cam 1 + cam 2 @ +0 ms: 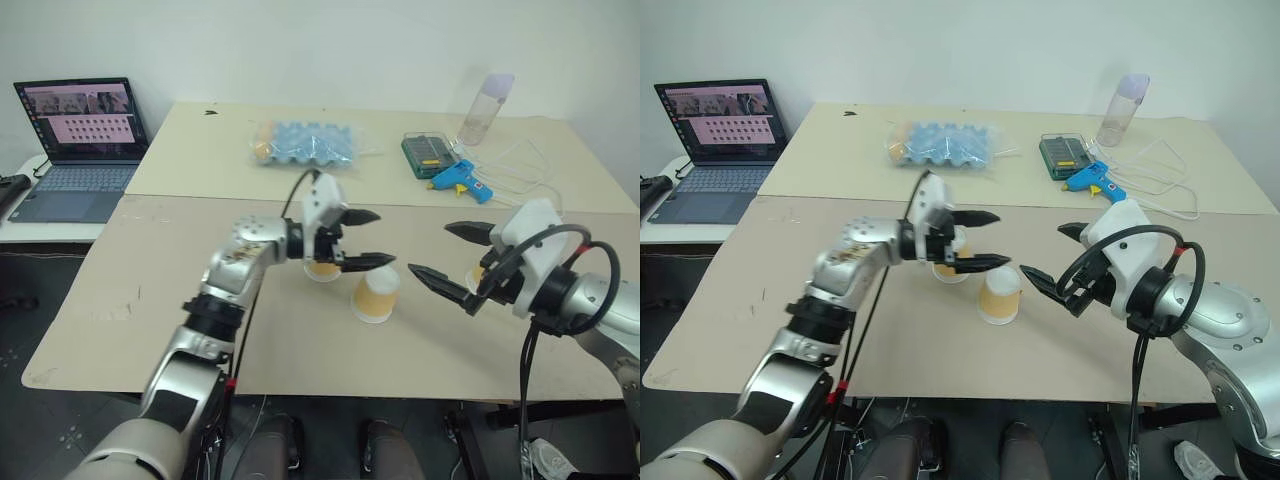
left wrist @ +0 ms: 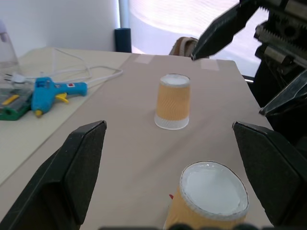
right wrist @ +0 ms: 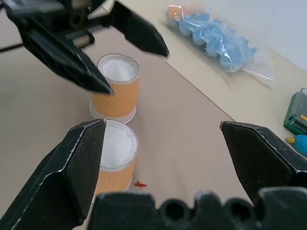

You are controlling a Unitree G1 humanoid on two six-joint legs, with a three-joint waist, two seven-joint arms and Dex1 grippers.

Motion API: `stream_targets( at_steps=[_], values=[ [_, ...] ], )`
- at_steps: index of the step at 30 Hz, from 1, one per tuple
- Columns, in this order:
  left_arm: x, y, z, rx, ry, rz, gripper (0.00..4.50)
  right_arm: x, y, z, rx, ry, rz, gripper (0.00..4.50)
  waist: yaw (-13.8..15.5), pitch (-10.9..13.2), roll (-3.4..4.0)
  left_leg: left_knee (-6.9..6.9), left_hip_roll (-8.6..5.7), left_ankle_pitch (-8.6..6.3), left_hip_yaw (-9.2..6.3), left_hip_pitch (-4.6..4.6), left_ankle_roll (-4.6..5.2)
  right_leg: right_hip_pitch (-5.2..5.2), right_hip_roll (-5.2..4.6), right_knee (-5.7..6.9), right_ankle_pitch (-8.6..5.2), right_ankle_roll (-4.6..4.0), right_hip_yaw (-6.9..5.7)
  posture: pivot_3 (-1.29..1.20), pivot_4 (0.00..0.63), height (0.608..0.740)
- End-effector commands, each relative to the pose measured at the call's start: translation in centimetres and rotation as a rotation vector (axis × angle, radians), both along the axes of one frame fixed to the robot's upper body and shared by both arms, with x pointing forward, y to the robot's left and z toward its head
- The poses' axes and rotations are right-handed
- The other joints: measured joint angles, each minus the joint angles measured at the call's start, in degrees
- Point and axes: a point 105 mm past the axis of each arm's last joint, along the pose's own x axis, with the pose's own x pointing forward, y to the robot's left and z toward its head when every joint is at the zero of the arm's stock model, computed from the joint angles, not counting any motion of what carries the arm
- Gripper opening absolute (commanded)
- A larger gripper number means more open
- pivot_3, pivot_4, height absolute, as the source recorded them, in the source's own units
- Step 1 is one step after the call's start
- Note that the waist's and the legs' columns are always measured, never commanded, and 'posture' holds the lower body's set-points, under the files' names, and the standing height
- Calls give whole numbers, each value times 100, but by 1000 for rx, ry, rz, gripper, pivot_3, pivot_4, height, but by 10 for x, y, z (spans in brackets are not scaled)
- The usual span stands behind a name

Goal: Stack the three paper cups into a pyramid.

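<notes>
Meanwhile, we found two paper cups standing upside down on the tan bench (image 1: 150,330), wide rims on the board and white bases up, their long axes upright. The near cup (image 1: 376,295) stood just beside the far cup (image 1: 322,269), the pair forming, in our judgement, the bottom row of a pyramid. A third cup (image 1: 478,274) showed as a scrap of orange past the right pincer (image 1: 446,254), and we could not tell how it stood. The left pincer (image 1: 361,240) hung above the far cup with its black fingers spread wide and nothing held. The right pincer, likewise wide open and empty, faced the pair from the other side, placed, we judged, to fetch the last cup. Farther back lay a bag of blue items (image 1: 305,145), a blue glue gun (image 1: 458,180), a clear bottle (image 1: 484,110) and a laptop (image 1: 75,150).
</notes>
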Motion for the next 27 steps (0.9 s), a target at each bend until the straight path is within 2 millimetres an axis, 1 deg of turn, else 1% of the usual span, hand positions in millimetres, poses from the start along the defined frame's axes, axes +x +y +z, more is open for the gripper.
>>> stream_targets(
  at_steps=[1, 2, 3, 4, 6, 7, 9, 10, 12, 15, 17, 21, 27],
  values=[
    [-7, 5, 29, -96, -39, 54, 4483, 0, 5, 12, 7, -63, 32, 4500, 29, 0, 0, 3, 0, -1, -2, 1, -2, 4, 0, -1, 0, 0, -3, 0, 150, 740],
    [-2, 11, 35, -132, -38, 128, 4483, 1, 6, 11, 5, -62, 36, 4500, 32, 0, 0, 4, -2, -3, -2, 1, -5, 5, -1, -2, 0, 1, -4, 0, 150, 740],
    [4, 20, 37, -165, -40, 234, 4483, 2, 7, 12, 7, -62, 41, 4500, 28, 0, 0, 4, -2, -4, -2, 1, -6, 6, -1, -3, 1, 1, -3, 0, 150, 740],
    [9, 29, 33, -185, -28, 321, 4483, 2, 7, 12, 6, -61, 47, 4500, 20, 0, 0, 5, -2, -5, -2, 2, -7, 7, 0, -3, 1, 2, -3, 0, 150, 740],
    [11, 42, 24, -202, -8, 445, 4483, 2, 8, 12, 7, -60, 54, 4500, 1, 0, 1, 3, -2, -5, -1, 8, -5, 10, 0, -2, 2, 5, 2, 0, 150, 740],
    [12, 47, 15, -189, -4, 494, 4483, 3, 8, 11, 4, -58, 55, 4500, -13, 0, 1, 1, -2, -4, -1, 9, -5, 8, 1, -1, 3, 6, 4, 0, 150, 740],
    [10, 53, 6, -174, -3, 546, 4483, 3, 8, 11, 1, -56, 58, 4500, -13, 0, 1, 0, -1, -2, -2, 10, -8, 6, 4, 4, 3, 6, 4, 0, 150, 740],
    [11, 62, -3, -169, 13, 610, 4483, 3, 8, 11, 1, -54, 60, 4500, -12, 0, 1, 0, -1, -1, -2, 10, -10, 6, 5, 5, 3, 6, 2, 0, 150, 740],
    [10, 72, -17, -145, 34, 678, 4483, 3, 8, 11, 2, -52, 63, 4500, -11, 0, 1, 1, -1, -21, -2, 9, -46, 7, 3, 3, 4, 5, 2, 0, 150, 740],
    [-1, 73, -41, -84, 68, 672, 4483, 3, 9, 11, 2, -50, 69, 4500, -7, 0, 1, 0, -1, -25, -1, 9, -51, 7, 2, 0, 2, 2, 3, 0, 150, 740],
    [-3, 73, -50, -64, 86, 669, 4483, 4, 9, 10, 2, -48, 72, 4500, 9, 0, 2, 0, -1, -27, -1, 9, -54, 5, 1, 0, -1, -3, 1, 0, 150, 740],
    [-5, 70, -59, -46, 114, 638, 4483, 3, 10, 10, 2, -48, 74, 4500, 29, 0, 2, 1, -1, -28, -1, 9, -57, 6, 0, 0, -17, -32, 1, 0, 150, 740],
    [-1, 65, -67, -21, 134, 600, 4483, 2, 9, 10, 5, -51, 63, 4500, 26, -1, 2, 0, -1, -28, 0, 9, -57, 4, 1, 1, -18, -33, 2, 0, 150, 740]
  ],
)
